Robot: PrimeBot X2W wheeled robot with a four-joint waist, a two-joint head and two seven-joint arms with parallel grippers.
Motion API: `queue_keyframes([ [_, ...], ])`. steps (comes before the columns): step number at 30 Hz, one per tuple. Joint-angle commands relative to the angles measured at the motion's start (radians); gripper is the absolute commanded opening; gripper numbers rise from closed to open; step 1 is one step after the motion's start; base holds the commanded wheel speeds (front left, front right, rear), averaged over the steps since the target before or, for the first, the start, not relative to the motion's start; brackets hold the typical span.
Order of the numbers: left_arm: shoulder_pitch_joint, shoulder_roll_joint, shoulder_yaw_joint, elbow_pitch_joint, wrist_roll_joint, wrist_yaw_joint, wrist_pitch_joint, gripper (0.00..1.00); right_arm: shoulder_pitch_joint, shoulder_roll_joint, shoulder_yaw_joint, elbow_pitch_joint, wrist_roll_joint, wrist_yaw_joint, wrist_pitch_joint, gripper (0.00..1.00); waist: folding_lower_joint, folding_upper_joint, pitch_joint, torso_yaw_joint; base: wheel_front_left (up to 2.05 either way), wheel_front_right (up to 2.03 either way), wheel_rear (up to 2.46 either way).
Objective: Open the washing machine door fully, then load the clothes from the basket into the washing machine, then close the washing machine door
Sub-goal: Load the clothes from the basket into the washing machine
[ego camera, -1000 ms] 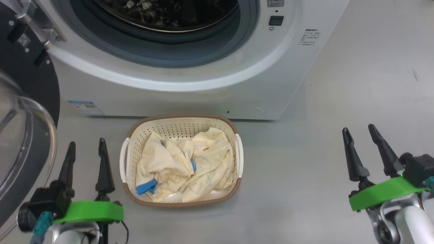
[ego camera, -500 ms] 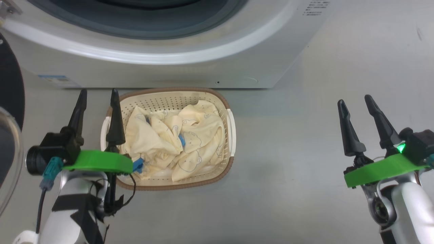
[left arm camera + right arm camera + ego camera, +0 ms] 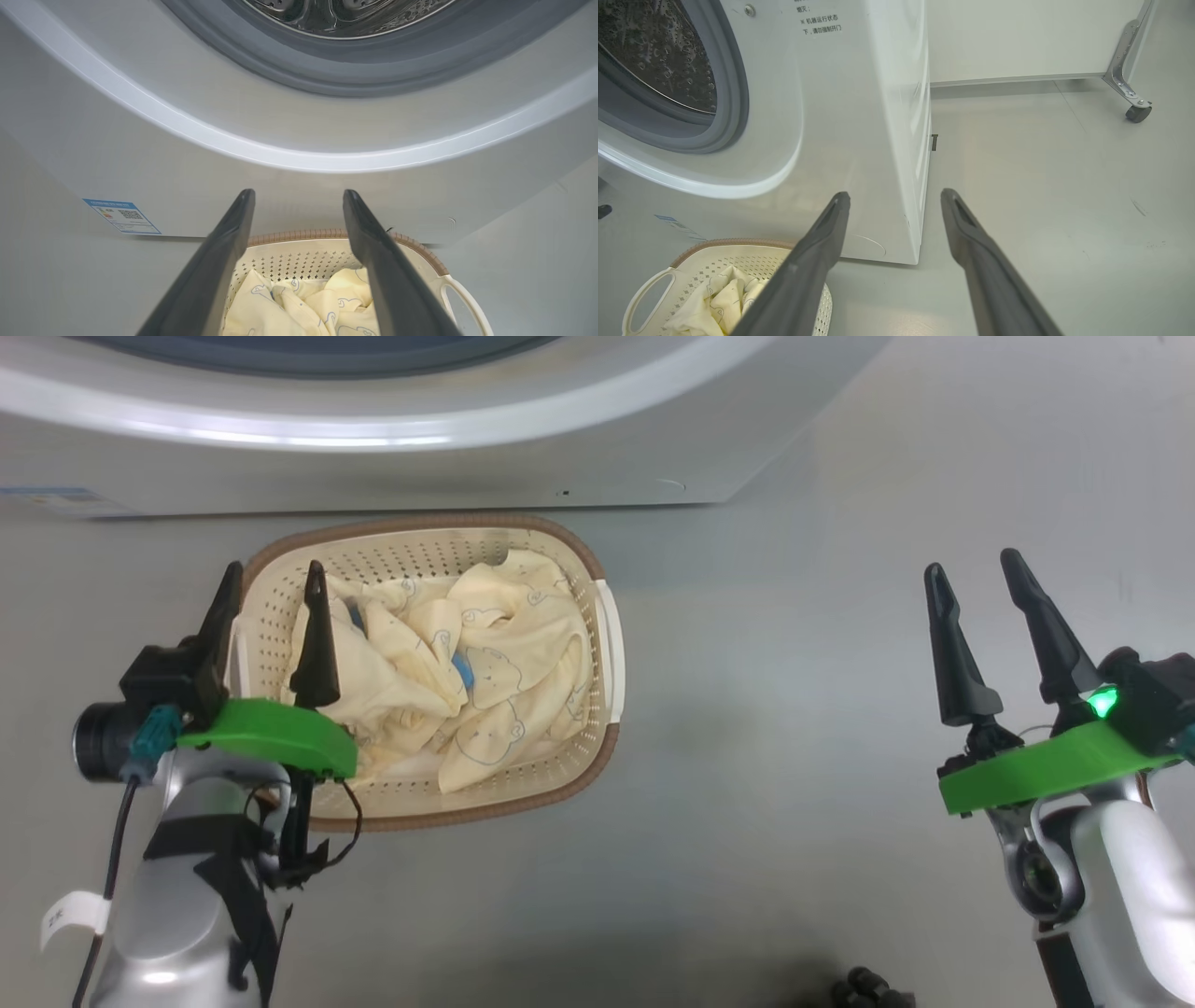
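The cream basket point(image 3: 523, 800) stands on the floor just in front of the white washing machine point(image 3: 467, 476). In it lie the pale yellow clothes point(image 3: 495, 691) with bear prints and a blue patch. My left gripper point(image 3: 272, 571) hangs open over the basket's left rim, nothing between its fingers. The left wrist view has the left gripper point(image 3: 299, 192) above the clothes point(image 3: 299, 308), facing the machine's front point(image 3: 299, 130) and steel drum point(image 3: 345, 14). My right gripper point(image 3: 971, 563) is open over bare floor far right of the basket. The washing machine door is out of view.
The right wrist view has the right gripper point(image 3: 895, 193) pointing at the machine's right front corner point(image 3: 896, 140), with the basket point(image 3: 649, 289) at lower left. A metal leg on a caster point(image 3: 1134, 102) stands far right by the wall. A small black object point(image 3: 864, 989) lies at the floor's near edge.
The head camera has tilted down, so machine and basket slid up the picture. My left gripper moved forward and right, from beside the basket to over its left rim. The right gripper barely shifted.
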Motion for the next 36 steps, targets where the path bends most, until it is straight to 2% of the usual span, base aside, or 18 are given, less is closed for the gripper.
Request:
queue_keyframes([
  [1, -0.019, 0.03, 0.027, -0.013, 0.007, -0.002, -0.009, 1.0, -0.005, -0.003, 0.018, -0.032, -0.009, -0.003, -0.01, 1.0, -0.0001, 0.0, 0.019, -0.008, 0.0, 0.0, 0.0],
  [21, -0.163, 0.015, -0.034, 0.252, 0.024, -0.014, -0.009, 1.0, -0.061, 0.021, 0.034, -0.039, -0.009, -0.003, -0.01, 1.0, -0.0001, 0.0, 0.164, -0.05, 0.0, 0.0, 0.0],
  [36, -0.263, 0.045, -0.063, 0.554, 0.033, 0.002, 0.009, 1.0, -0.067, 0.041, 0.051, -0.028, -0.003, -0.003, -0.01, 1.0, -0.0001, 0.0, 0.209, -0.086, 0.0, 0.0, 0.0],
])
